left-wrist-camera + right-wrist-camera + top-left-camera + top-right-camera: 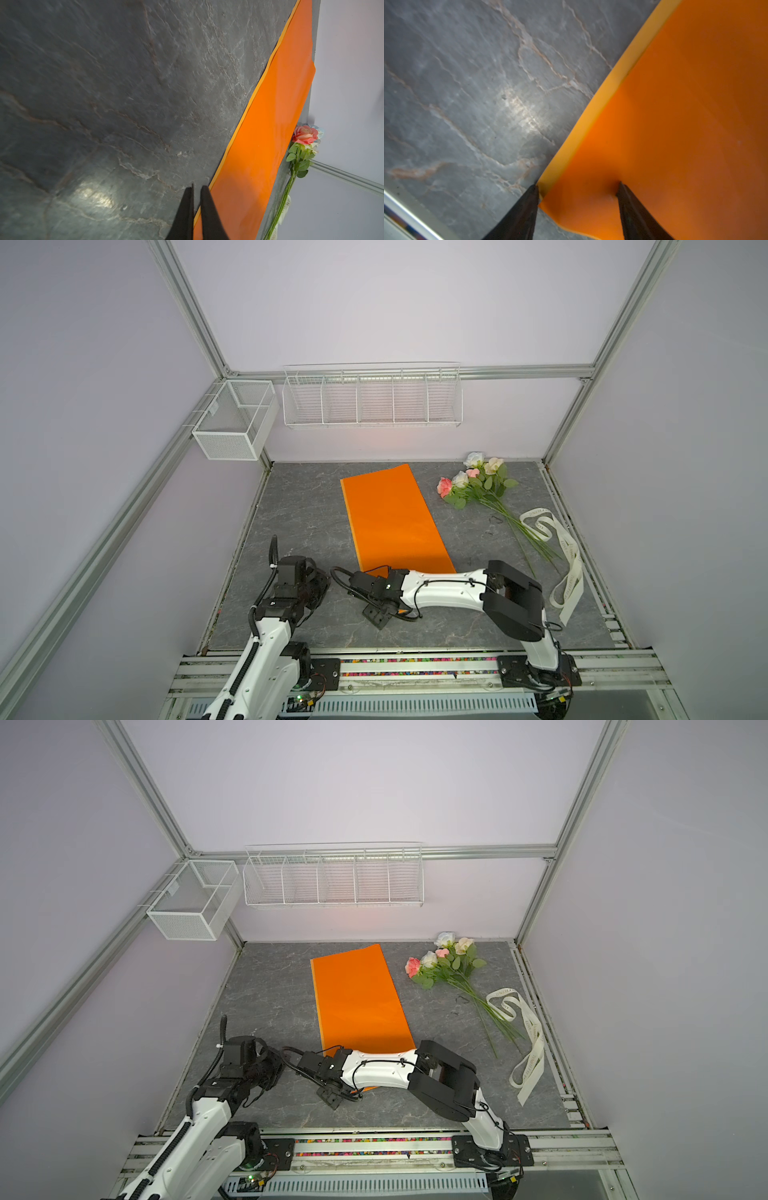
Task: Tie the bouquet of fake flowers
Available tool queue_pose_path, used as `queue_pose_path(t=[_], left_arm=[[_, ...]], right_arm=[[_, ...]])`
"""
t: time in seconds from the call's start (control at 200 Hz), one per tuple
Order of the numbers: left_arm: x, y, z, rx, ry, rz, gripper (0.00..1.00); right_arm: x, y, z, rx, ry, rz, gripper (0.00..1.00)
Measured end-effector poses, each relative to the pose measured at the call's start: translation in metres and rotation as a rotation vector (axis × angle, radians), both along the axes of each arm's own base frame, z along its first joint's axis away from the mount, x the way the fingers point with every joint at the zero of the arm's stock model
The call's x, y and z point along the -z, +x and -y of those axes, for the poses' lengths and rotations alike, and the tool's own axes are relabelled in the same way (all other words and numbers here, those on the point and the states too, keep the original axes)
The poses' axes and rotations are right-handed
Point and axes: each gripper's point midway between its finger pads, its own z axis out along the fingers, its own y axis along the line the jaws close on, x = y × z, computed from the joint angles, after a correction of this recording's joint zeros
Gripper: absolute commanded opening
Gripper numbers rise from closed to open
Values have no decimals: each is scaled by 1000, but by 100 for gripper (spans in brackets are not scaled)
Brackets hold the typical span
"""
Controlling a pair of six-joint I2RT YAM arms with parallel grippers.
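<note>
Fingers together and empty, the left hand hangs over the grey marbled desk. The right hand, fingers apart, straddles a corner of the flat orange paper sheet; one finger should probably slip underneath before closing. The bouquet of fake pastel roses lies far right.

Paper sheet lies mid-table, running front to back. The bouquet is on its right, heads toward the back wall, stems angling front-right. The ribbon crosses those stems near the right edge. Wire rack hangs on the back wall, mesh basket on the left one. The right gripper straddles the sheet's near-left corner.
</note>
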Motion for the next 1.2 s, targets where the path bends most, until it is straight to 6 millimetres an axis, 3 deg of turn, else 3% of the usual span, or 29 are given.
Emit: queue_pose_path(t=[0.045, 0.175, 0.26, 0.32, 0.4, 0.57, 0.675, 0.815, 1.015, 1.2], left_arm=[[0, 0, 0, 0, 0, -1, 11], [0, -1, 0, 2, -2, -3, 11], [0, -1, 1, 9, -2, -1, 11], [-1, 0, 3, 19, -11, 5, 18], [-5, 3, 9, 54, -30, 31, 30], [-5, 6, 32, 161, -115, 56, 47], [-2, 2, 54, 245, -151, 36, 53], [6, -7, 87, 348, -203, -10, 54], [22, -13, 112, 395, -246, -84, 39], [21, -10, 117, 381, -275, -75, 7]], right_arm=[[0, 0, 0, 7, 0, -1, 45], [1, 1, 0, 7, 2, -2, 44], [0, 1, 1, 9, 14, -4, 36], [0, 3, 3, 21, 26, -10, 28], [-1, 4, 7, 34, 51, -30, 25], [-8, 11, 22, 88, 123, -83, 22], [-16, 19, 20, 112, 174, -96, 22], [-18, 20, 14, 120, 216, -110, 22], [-14, 17, 14, 125, 225, -129, 22], [-15, 17, 11, 130, 237, -131, 22]])
